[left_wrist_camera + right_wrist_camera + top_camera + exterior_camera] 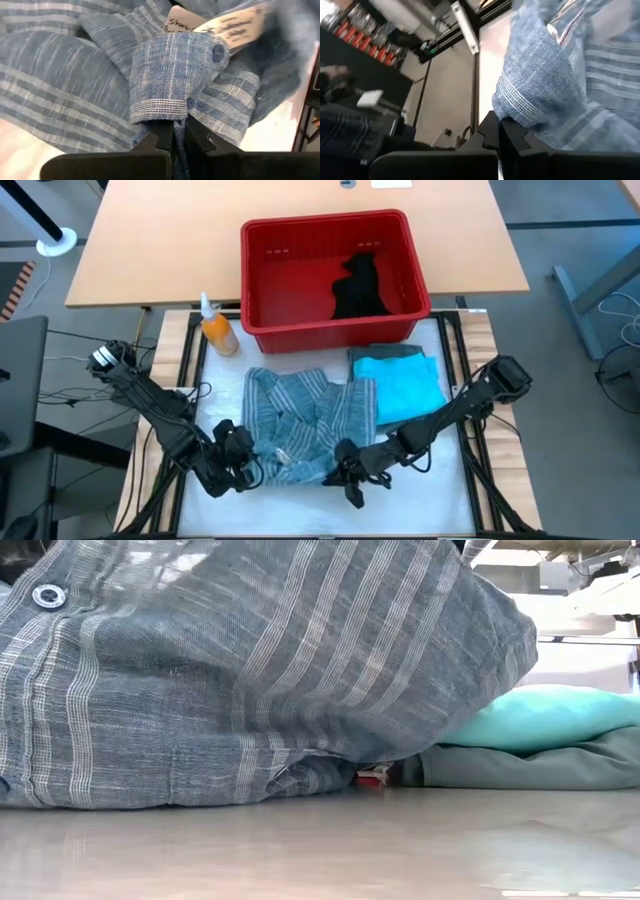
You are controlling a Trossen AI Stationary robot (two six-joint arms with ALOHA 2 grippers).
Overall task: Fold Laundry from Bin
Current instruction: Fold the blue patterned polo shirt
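The striped shirt [305,420] lies crumpled on the table [440,485], in front of the red bin [330,280]. Its paper tag [220,22] has writing too blurry to read. Both arms reach low; the left claw [172,137] and right claw [500,137] each pinch its thin woven cloth.

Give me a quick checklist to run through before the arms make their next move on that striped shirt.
1. Left gripper shut on the striped shirt at its cuff: ok.
2. Right gripper shut on the shirt's edge: ok.
3. Shirt flat for folding: not ok, it is bunched and rumpled.
4. Folded turquoise garment stacked on the grey-green garment, beside the shirt: ok.
5. Red bin emptied: not ok, a black garment remains inside.
6. Orange spray bottle clear of the shirt: ok.
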